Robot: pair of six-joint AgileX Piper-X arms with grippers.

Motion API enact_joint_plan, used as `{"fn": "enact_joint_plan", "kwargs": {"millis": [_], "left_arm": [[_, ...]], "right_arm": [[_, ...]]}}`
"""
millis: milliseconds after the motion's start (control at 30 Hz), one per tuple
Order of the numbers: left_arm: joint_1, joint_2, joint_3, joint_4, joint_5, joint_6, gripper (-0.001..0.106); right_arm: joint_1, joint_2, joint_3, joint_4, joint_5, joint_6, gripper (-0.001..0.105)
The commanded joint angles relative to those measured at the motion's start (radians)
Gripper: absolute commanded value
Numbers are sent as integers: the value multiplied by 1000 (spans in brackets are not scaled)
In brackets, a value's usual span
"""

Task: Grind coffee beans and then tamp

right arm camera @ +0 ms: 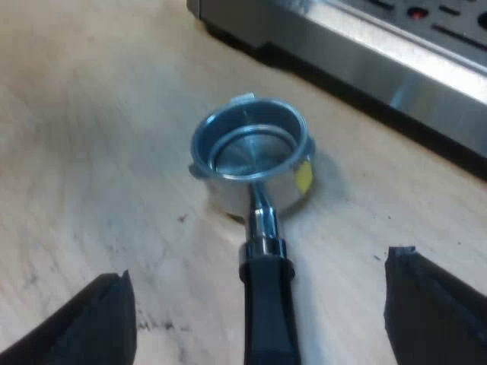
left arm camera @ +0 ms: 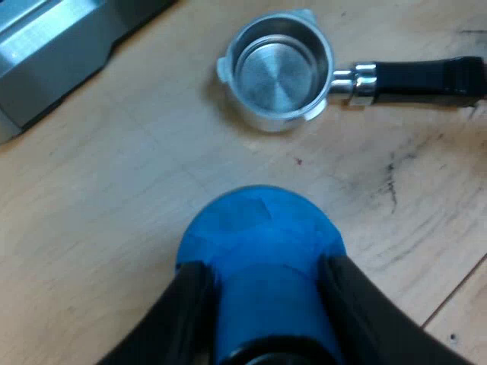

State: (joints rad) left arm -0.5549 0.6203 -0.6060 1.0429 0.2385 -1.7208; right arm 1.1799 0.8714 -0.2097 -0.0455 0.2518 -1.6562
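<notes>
The metal holder [left arm camera: 280, 72] lies on the wooden table, its basket bare and shiny, its dark handle [left arm camera: 426, 78] stretched flat beside it. My left gripper [left arm camera: 262, 277] is shut on the blue tamper [left arm camera: 259, 258], which stands a short way from the holder. In the right wrist view the holder [right arm camera: 251, 156] points its handle [right arm camera: 268, 312] toward me. My right gripper [right arm camera: 259, 304] is open, one finger [right arm camera: 99, 319] on each side of the handle, not touching it.
The espresso machine's steel base [left arm camera: 46, 53] stands on the table close to the holder. Its drip tray edge [right arm camera: 358, 53] shows just beyond the basket. A dark scratch [left arm camera: 392, 182] marks the wood near the tamper.
</notes>
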Motion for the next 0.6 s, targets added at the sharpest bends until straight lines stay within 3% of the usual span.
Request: {"fn": "enact_joint_plan", "kwargs": {"millis": [33,233,433,600], "left_arm": [[-24,28,-25,-17,6,-1,0],[-54,128,-89,-19,6,23,0],[-58,206,-144,-46,29,29,0],[-108,277,-197,-57,27,35,0]], "right_arm": [[-1,-8,9,-54,-1,-27,69],[-1,-8,9,-79,-1,-77,69],[-1,-8,9,-79,-1,-77,69],[-1,-8,9,-79,-1,-77,69]]}}
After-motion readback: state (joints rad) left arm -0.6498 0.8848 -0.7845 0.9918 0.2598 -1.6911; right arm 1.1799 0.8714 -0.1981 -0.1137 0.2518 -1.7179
